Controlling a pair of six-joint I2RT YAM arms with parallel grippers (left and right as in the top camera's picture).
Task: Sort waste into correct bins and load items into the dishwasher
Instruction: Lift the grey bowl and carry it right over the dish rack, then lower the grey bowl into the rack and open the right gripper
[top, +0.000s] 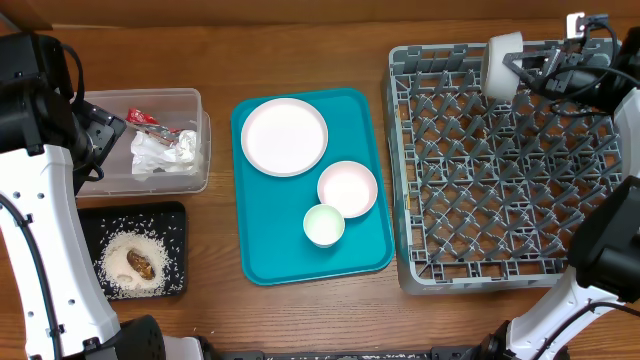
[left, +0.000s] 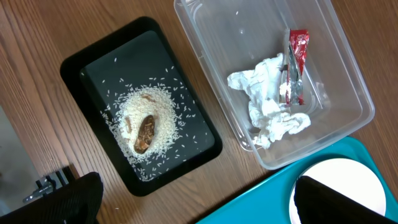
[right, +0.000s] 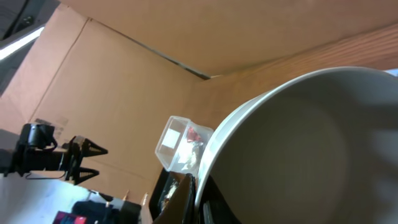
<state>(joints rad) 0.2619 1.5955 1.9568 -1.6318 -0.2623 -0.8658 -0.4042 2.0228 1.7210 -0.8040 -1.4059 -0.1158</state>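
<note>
Waste sorting is looking done. The napkin and red wrapper are sitting in the clear tub. The rice and brown lump are lying in the black tray. No loose waste is showing on the worktop.

Dishwasher loading is only starting. The right claw is pinching narrow on the rim of the grey-white bowl, holding it on edge over the middle of the far edge of the dish rack. Can't tell if the bowl is touching the pegs. The rack is holding nothing else.

The white plate, pink bowl and small cup are waiting on the teal tray, with the cup just beside the pink bowl.

The left claw is hanging wide, gripping nothing, above the worktop near the black tray and clear tub.

My read: this bowl is needing to be seated, then three more pieces are remaining to load.
</note>
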